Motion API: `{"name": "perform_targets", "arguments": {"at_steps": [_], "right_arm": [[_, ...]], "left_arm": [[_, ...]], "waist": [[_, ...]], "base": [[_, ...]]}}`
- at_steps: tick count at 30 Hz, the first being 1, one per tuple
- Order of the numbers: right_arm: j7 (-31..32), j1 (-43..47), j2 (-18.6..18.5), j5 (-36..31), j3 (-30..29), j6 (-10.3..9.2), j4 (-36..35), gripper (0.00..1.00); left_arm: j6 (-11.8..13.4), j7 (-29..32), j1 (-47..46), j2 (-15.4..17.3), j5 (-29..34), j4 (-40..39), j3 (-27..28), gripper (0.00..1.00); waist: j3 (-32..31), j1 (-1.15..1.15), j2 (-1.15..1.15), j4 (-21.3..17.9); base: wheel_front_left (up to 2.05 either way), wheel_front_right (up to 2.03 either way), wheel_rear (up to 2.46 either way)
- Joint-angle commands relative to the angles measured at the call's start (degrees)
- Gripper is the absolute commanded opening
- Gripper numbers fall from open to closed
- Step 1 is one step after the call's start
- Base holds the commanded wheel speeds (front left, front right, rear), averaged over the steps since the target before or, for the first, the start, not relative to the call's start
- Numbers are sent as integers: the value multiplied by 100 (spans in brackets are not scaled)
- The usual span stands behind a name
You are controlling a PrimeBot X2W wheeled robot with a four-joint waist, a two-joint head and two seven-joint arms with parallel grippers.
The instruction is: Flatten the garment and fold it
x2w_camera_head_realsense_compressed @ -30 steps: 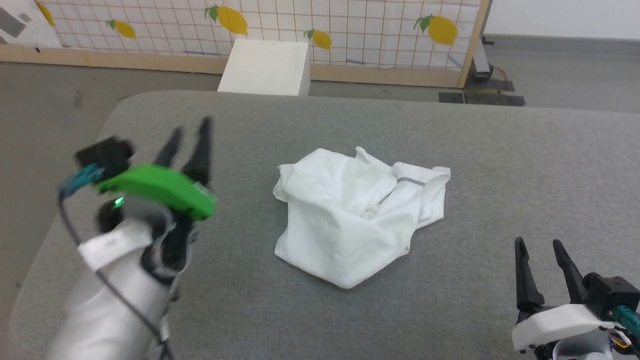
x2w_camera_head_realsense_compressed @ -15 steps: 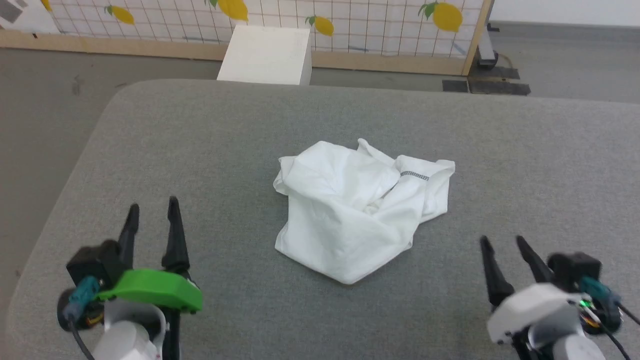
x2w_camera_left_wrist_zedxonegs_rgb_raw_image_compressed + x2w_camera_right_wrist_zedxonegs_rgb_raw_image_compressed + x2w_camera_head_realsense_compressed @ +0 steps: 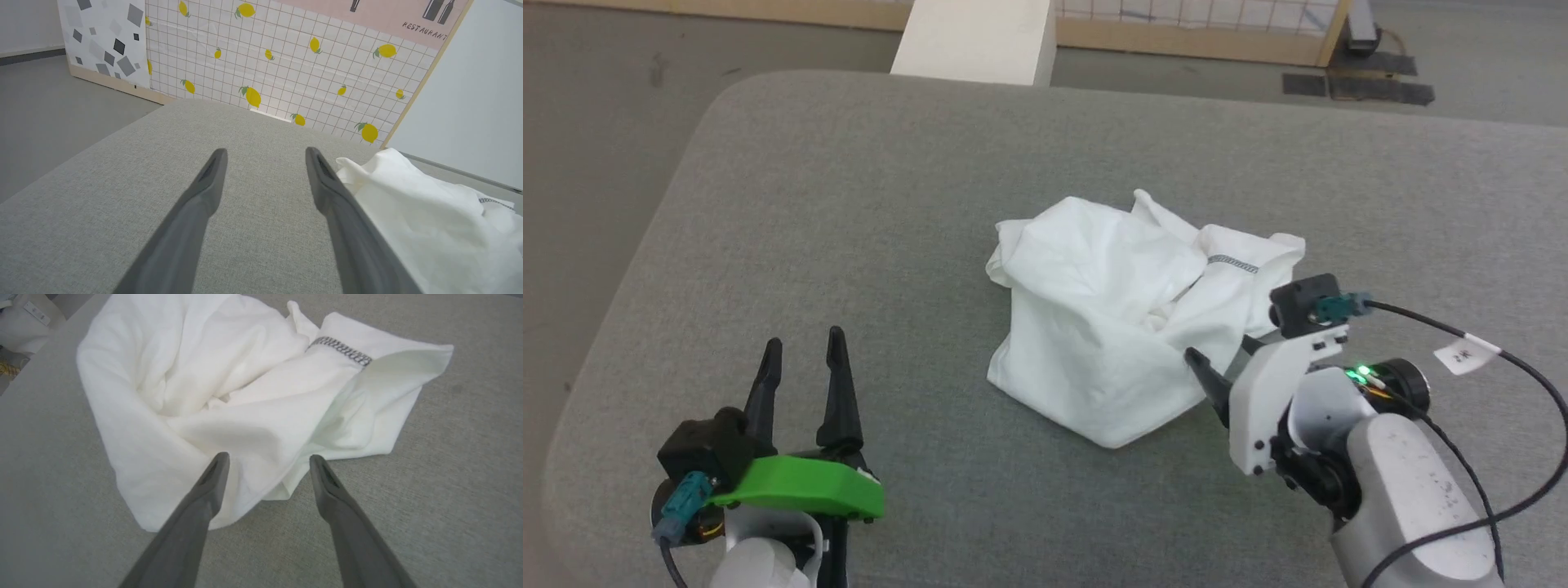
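One garment (image 3: 1111,327), a crumpled white T-shirt, lies in a heap at the centre of the head view on the grey padded surface (image 3: 849,204). One short strip of dark zigzag stitching (image 3: 339,349) shows on it, toward the upper right of the right wrist view.

Two grippers are in frame. The left gripper (image 3: 800,367) sits at the lower left of the head view, its two fingers spread wide over bare surface, holding nothing, apart from the shirt. The right gripper (image 3: 269,457) is at the lower right, its two fingers also wide and empty, tips at the heap's near edge; whether they touch the cloth I cannot tell.

One white box (image 3: 980,41) stands at the top edge, beyond the surface. One lemon-printed panel (image 3: 286,61) spans the top of the left wrist view.
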Motion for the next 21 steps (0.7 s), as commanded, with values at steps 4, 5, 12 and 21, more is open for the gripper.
{"name": "perform_targets", "arguments": {"at_steps": [4, 5, 12, 21], "right_arm": [[51, -158, 2, -120, 202, -9, 107, 100], [65, -168, 2, -115, 226, -9, 134, 61], [-157, -173, 2, -201, 265, -9, -59, 0], [588, 1317, -413, -901, -1671, -9, -2185, 0]], "left_arm": [[-218, -20, -83, -172, 233, 122, 171, 100], [-253, -20, -90, -200, 266, 142, 198, 100], [-480, -20, -138, -367, 478, 291, 392, 100], [-702, -20, -114, -511, 653, 470, 473, 100]], "waist": [[192, 0, 0, 193], [200, 0, 0, 203], [169, 0, 0, 151], [-152, 0, 0, -47]], "base": [[0, 0, 0], [0, 0, 0], [0, 0, 0], [0, 0, 0]]}}
